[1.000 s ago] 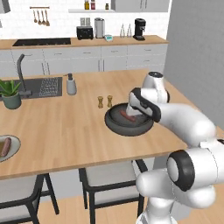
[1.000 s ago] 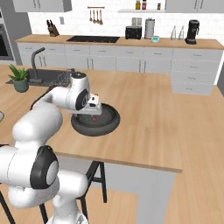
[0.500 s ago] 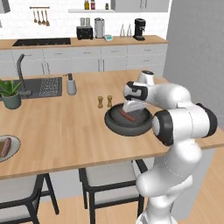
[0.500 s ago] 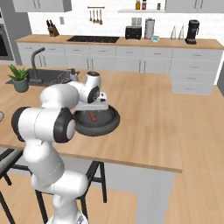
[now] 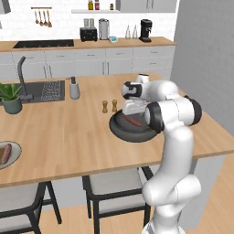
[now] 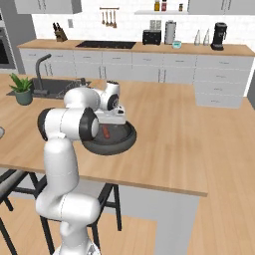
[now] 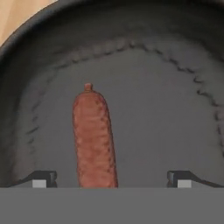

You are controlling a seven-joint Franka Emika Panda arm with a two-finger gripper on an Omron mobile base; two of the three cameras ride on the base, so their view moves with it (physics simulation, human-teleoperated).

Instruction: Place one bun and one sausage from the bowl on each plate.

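The dark bowl [image 5: 119, 130] [image 6: 127, 138] stands on the wooden island in front of the arm. One reddish-brown sausage [image 5: 134, 122] [image 6: 106, 133] [image 7: 94, 140] lies inside it. My gripper [image 5: 132, 112] [image 6: 112, 119] [image 7: 111, 180] hangs low over the bowl's inside, open, its fingertips [image 7: 41, 178] on either side of the sausage's near end and apart from it. The sausage lies closer to the left tip. A pale grey plate [image 5: 13, 147] at the island's far left carries a sausage-like piece [image 5: 5, 153]. The dark blue plate is out of view.
Two small shakers [image 5: 109, 106] stand just behind the bowl to the left. Farther left are a soap dispenser [image 5: 74, 88], a sink with tap [image 5: 43, 90] and a potted plant [image 5: 11, 97]. Stools [image 5: 107, 192] sit under the island's front edge.
The arm has folded from a low reach at the side to an upright pose with its elbow close over the bowl. The hand has stayed over the bowl, and the sausage has not moved.
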